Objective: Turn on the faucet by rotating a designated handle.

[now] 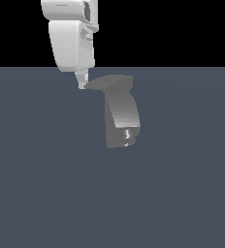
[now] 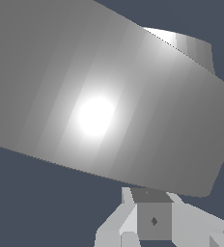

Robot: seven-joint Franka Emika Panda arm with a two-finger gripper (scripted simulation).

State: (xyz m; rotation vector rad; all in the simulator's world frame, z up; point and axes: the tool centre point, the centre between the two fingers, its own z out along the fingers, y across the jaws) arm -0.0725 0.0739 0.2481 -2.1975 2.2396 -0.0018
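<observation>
Faucet handle tip touching gripper; jaws unclear.

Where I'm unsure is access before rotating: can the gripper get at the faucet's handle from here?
Probably yes: the gripper already sits at the pointed tip of the handle, with nothing between them in the exterior view.

The faucet is glossy grey with a bright white highlight; its handle is the same glossy grey. The arm is white. The surface is plain slate blue, unpatterned.
</observation>
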